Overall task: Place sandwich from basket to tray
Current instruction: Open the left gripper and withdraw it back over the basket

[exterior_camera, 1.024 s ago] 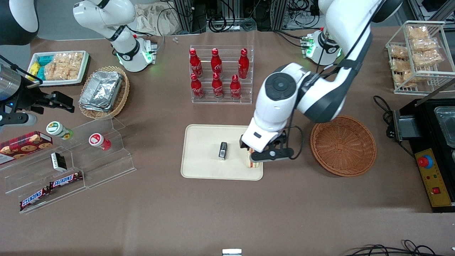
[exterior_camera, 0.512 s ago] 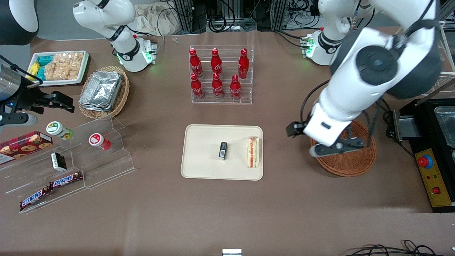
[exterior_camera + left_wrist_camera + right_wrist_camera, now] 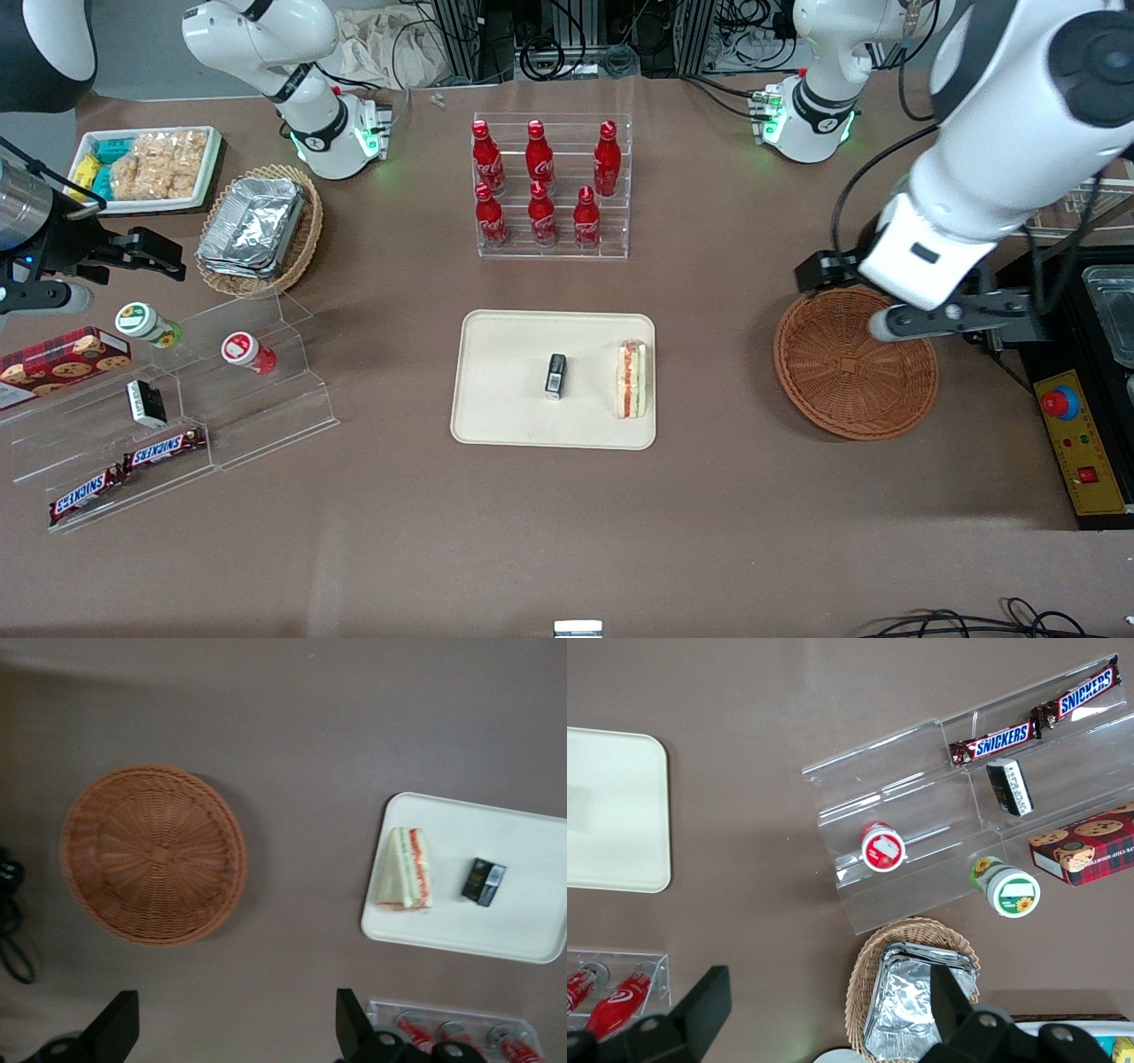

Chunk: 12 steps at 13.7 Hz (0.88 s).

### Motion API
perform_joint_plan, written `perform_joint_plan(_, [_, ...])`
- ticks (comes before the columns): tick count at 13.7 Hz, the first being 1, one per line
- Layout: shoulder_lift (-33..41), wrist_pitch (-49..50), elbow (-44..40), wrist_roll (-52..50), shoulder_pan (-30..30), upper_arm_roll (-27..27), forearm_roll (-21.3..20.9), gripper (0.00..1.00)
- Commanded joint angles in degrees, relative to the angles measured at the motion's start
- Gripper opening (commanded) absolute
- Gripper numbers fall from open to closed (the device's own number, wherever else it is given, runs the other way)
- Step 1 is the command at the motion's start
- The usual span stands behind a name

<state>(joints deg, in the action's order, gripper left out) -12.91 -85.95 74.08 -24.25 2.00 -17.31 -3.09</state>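
Note:
The sandwich [image 3: 632,379] lies on the cream tray [image 3: 505,421], at the tray's end nearest the basket, with its orange-red and green stripe facing up. It also shows in the left wrist view [image 3: 406,870], on the tray [image 3: 523,935]. The reddish-brown basket [image 3: 855,363] is empty and also shows in the left wrist view [image 3: 152,855]. My left gripper [image 3: 952,319] hangs high above the basket's rim toward the working arm's end. Its fingers stand wide apart and hold nothing [image 3: 235,1032].
A small black packet [image 3: 555,374] lies mid-tray beside the sandwich. An acrylic rack of red bottles [image 3: 549,186] stands farther from the front camera than the tray. A black machine with a red button [image 3: 1061,403] sits beside the basket. A wire snack rack [image 3: 1036,142] stands farther back.
The gripper let go of the sandwich on the tray, rose, and swung toward the working arm's end, to above the basket. The sandwich stays where it was set.

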Motion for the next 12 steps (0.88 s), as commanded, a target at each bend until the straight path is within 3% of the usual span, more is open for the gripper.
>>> perform_joint_plan(1, [4.56,2.79,2.82,7.53,0.55,4.73,2.64,1.00])
perform_joint_plan(5, [7.37,6.67,2.91,20.02,0.73,13.95,7.65,1.00])
perform_joint_plan(9, [9.57,9.65,3.61,20.47,0.29,16.17,7.04,1.00])
perform_joint_plan(12, [15.79,8.61,10.79,20.56,-0.06,16.26,6.26,1.00])
